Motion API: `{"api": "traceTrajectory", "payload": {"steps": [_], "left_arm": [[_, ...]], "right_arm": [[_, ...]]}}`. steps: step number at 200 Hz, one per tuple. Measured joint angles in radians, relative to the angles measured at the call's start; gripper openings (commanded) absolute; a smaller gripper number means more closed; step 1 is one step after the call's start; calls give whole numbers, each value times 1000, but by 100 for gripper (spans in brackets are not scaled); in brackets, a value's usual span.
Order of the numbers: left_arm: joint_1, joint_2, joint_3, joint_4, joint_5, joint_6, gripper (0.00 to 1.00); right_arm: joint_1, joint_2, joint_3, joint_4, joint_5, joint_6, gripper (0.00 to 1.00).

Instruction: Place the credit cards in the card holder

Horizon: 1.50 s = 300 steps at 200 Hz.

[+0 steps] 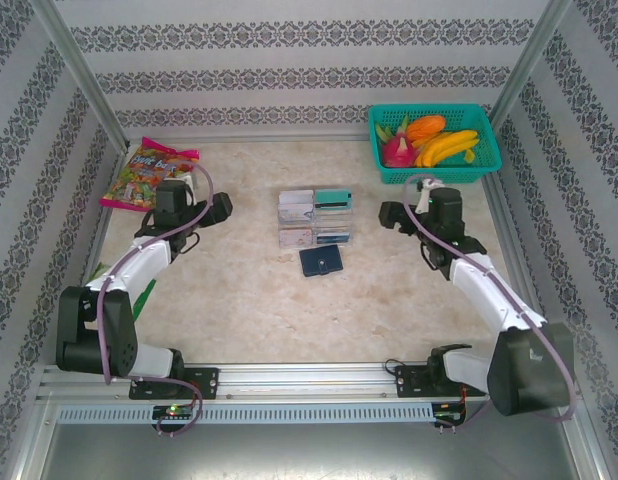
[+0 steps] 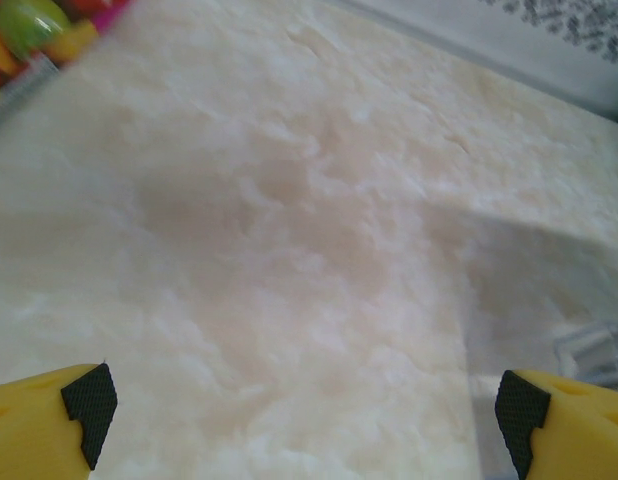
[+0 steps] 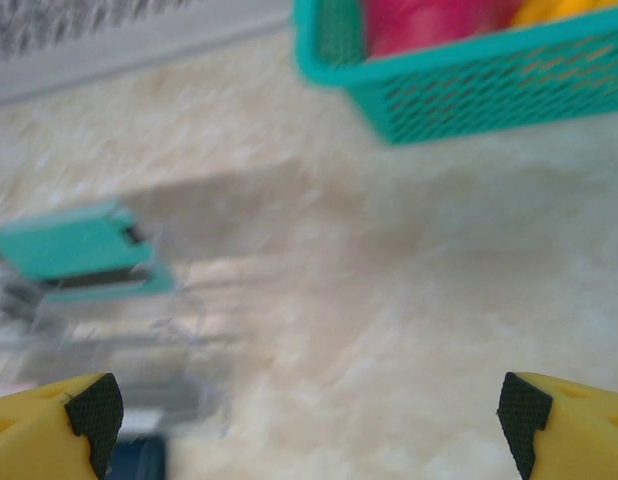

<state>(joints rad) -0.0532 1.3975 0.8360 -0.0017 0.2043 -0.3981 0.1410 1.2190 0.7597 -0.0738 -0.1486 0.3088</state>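
Several credit cards (image 1: 314,217) lie in a small grid at the table's middle, white-grey ones on the left, a teal card (image 1: 332,198) at the top right and a blue one (image 1: 331,236) below. The dark navy card holder (image 1: 320,260) lies shut just in front of them. My left gripper (image 1: 221,209) hangs open to the left of the cards, over bare table (image 2: 289,250). My right gripper (image 1: 391,214) hangs open to their right; its wrist view shows the teal card (image 3: 74,250) at the left, blurred, and a corner of the card holder (image 3: 139,458).
A teal mesh basket (image 1: 435,146) with toy fruit stands at the back right, also seen as the basket (image 3: 459,90) in the right wrist view. A colourful snack bag (image 1: 149,173) lies at the back left, its corner (image 2: 39,25) in the left wrist view. Patterned walls enclose the table.
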Motion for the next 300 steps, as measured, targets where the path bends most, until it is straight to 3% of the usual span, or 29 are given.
{"api": "traceTrajectory", "payload": {"steps": [70, 103, 113, 126, 144, 189, 267, 300], "left_arm": [[-213, 8, 14, -98, 61, -48, 99], [-274, -38, 8, -148, 53, -55, 99], [-287, -55, 5, -153, 53, -56, 99], [-295, -66, -3, -153, 50, -57, 99], [-300, -62, -18, -155, 27, -74, 99], [-300, -21, -23, -156, 23, -116, 99], [-300, -7, -23, -156, 20, -116, 99], [-300, -7, -23, -156, 20, -116, 99]], "right_arm": [[186, 131, 148, -210, -56, -53, 98], [247, 152, 148, -261, -68, -50, 90], [276, 159, 146, -264, -71, -45, 82], [329, 171, 139, -263, -77, -28, 67], [403, 220, 143, -268, -72, 8, 53], [531, 359, 176, -285, -14, 102, 51], [578, 519, 393, -359, 137, 136, 42], [603, 536, 409, -411, 191, 131, 40]]}}
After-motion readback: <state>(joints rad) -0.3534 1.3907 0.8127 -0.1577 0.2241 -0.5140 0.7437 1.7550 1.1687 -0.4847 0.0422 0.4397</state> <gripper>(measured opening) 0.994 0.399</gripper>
